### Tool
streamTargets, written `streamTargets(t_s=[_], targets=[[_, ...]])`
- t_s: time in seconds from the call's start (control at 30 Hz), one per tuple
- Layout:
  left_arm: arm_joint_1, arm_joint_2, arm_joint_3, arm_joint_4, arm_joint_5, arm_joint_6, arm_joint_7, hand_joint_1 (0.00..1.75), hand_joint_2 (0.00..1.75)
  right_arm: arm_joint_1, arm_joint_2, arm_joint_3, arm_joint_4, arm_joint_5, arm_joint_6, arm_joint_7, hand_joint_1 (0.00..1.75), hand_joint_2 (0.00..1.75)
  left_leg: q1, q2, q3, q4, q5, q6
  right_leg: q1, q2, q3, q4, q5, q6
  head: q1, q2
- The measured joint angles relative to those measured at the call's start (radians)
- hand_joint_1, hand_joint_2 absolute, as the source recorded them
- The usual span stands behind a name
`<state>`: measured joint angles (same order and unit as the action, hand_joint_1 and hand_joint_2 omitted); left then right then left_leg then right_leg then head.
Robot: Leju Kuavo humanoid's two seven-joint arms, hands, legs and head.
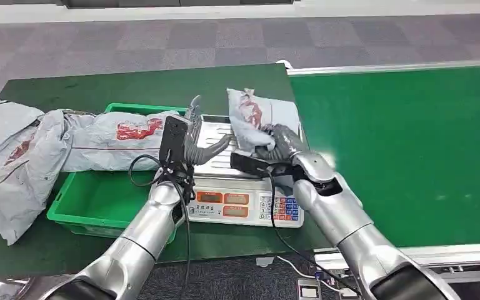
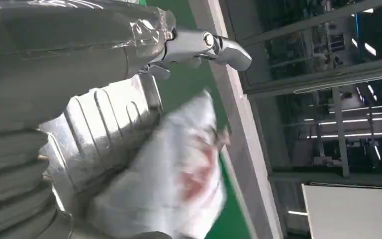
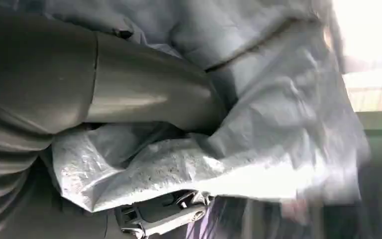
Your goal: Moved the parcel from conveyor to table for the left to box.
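My right hand grips a grey plastic parcel with red print and holds it tilted above the far right of the scale's metal pan. In the right wrist view the thick thumb presses into the crumpled parcel. My left hand hovers over the pan's left side with its fingers apart and nothing in it. From the left wrist the parcel is blurred beyond the ribbed pan, a short way from the left hand's fingertips.
The scale stands on the dark green table beside a green bin. Another parcel lies across the bin's rim, and more parcels are heaped at the far left. The green conveyor runs along the right.
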<state>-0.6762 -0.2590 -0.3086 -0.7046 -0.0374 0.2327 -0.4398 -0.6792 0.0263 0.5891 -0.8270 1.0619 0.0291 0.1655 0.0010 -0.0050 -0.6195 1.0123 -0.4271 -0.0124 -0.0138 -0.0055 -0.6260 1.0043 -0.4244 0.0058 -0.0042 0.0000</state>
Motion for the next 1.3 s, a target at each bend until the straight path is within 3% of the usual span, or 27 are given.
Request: streamTargets(t_s=[0.03, 0.07, 0.3, 0.73, 1.07, 1.3], targets=[[-0.001, 0.000, -0.005, 0.002, 0.000, 0.000, 0.000, 0.00, 1.75, 0.001, 0.002, 0.017, 0.025, -0.018, 0.008, -0.008, 0.59, 1.75, 0.000, 0.000, 0.000, 0.000, 0.000, 0.000, 0.000, 0.000, 0.000, 0.000, 0.000, 0.000, 0.000, 0.000], [-0.001, 0.000, -0.008, 0.003, 0.000, 0.000, 0.001, 0.00, 1.75, 0.001, 0.003, 0.031, 0.042, -0.027, 0.008, -0.015, 0.00, 1.75, 0.000, 0.000, 0.000, 0.000, 0.000, 0.000, 0.000, 0.000, 0.000, 0.000, 0.000, 0.000, 0.000, 0.000], [-0.001, 0.000, -0.024, 0.006, -0.001, 0.021, 0.005, 0.00, 1.75, -0.026, 0.031, 0.074, 0.163, -0.093, -0.023, -0.035, 0.00, 1.75, -0.001, 0.002, 0.007, 0.000, -0.002, 0.000, 0.000, 0.002, 0.006, -0.001, 0.000, 0.000, 0.000, 0.000], [0.044, 0.018, -0.027, -0.064, -0.017, 0.060, 0.026, 0.00, 1.75, 0.020, 0.061, 0.072, 0.207, -0.206, -0.268, -0.102, 0.00, 1.75, 0.001, 0.006, 0.013, 0.000, -0.003, -0.001, 0.001, 0.006, 0.010, -0.001, 0.000, -0.001, 0.000, 0.000], [0.059, 0.026, -0.027, -0.087, -0.018, 0.060, 0.024, 0.00, 1.75, 0.050, 0.069, 0.058, 0.177, -0.212, -0.281, -0.109, 0.00, 1.75, 0.001, 0.006, 0.013, 0.000, -0.003, -0.001, 0.001, 0.006, 0.010, -0.001, 0.000, -0.001, 0.000, 0.000], [0.057, 0.018, -0.047, -0.085, -0.035, 0.060, 0.006, 0.00, 1.75, 0.130, 0.105, -0.015, 0.004, -0.472, -0.362, -0.382, 0.00, 1.75, 0.001, 0.006, 0.011, 0.000, -0.003, -0.002, 0.001, 0.006, 0.007, 0.000, 0.000, -0.001, 0.000, 0.000]])
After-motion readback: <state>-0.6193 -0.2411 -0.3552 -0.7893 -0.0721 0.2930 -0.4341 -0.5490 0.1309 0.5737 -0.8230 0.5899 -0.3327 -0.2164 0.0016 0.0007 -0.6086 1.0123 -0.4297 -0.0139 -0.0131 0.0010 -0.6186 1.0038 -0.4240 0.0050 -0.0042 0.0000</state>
